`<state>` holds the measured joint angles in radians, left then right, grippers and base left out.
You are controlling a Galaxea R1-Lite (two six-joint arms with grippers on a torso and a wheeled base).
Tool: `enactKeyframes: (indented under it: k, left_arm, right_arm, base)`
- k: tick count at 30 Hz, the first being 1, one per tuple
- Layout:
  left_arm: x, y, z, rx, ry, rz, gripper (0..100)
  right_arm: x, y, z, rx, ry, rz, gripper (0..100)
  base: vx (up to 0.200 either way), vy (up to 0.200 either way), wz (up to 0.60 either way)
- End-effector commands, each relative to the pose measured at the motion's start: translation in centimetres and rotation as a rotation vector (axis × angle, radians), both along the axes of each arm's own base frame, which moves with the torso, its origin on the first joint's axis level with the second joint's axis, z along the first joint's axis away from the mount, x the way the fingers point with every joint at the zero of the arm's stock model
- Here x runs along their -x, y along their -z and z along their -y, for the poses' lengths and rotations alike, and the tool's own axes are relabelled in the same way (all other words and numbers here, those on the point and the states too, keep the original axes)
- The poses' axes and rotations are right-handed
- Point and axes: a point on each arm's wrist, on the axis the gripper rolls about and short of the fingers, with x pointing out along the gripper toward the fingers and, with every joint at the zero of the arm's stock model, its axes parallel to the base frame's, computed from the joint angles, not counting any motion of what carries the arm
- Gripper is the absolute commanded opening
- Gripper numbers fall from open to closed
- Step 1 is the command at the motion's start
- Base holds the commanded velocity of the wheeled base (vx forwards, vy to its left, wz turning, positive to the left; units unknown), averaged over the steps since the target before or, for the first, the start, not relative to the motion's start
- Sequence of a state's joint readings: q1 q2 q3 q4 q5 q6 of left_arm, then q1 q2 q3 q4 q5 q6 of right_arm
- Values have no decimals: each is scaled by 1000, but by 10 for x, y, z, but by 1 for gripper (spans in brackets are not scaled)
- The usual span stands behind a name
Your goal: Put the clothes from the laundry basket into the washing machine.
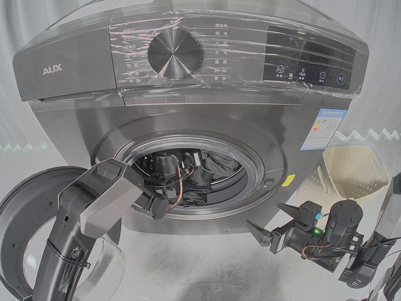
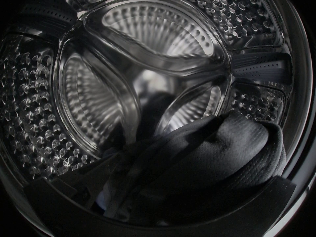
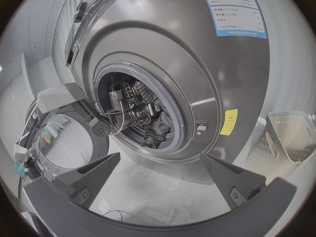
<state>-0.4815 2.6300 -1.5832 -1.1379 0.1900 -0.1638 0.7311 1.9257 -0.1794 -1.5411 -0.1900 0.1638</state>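
Note:
The grey washing machine (image 1: 188, 122) stands with its round door (image 1: 25, 214) swung open to the left. My left arm is pushed into the drum (image 2: 98, 99), where my left gripper (image 2: 158, 155) is open, with dark clothes (image 2: 214, 162) draped across it and piled over one finger. From the head view, the dark clothes (image 1: 209, 176) lie at the drum's mouth, one fold hanging over the lower rim. My right gripper (image 1: 263, 214) is open and holds nothing, low in front of the machine and left of the cream laundry basket (image 1: 334, 164); no clothes show in the basket.
The open door (image 3: 65, 142) takes up the floor space to the left of the drum mouth. The basket (image 3: 289, 139) leans beside the machine's right front corner. Bare grey floor (image 1: 200, 264) lies between my arms.

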Motion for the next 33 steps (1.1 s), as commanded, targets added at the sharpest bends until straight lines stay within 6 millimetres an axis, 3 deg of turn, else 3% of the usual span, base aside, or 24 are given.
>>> enactKeyframes:
  k: [1, 13, 25, 33]
  left_arm:
    - [24, -14, -6, -38, 18, -69, 100]
    - [81, 5, -6, -166, 138, -276, 100]
    - [107, 5, -17, -224, 223, -334, 100]
    - [108, 12, 6, -190, 364, -263, 100]
  right_arm:
    - [0, 2, 0, 4, 0, -5, 100]
    - [0, 1, 0, 1, 1, -1, 100]
    - [0, 1, 1, 5, 1, -4, 100]
    - [0, 2, 0, 6, -1, -5, 100]
  base:
    - [0, 0, 0]
    - [0, 0, 0]
    - [0, 0, 0]
    - [0, 0, 0]
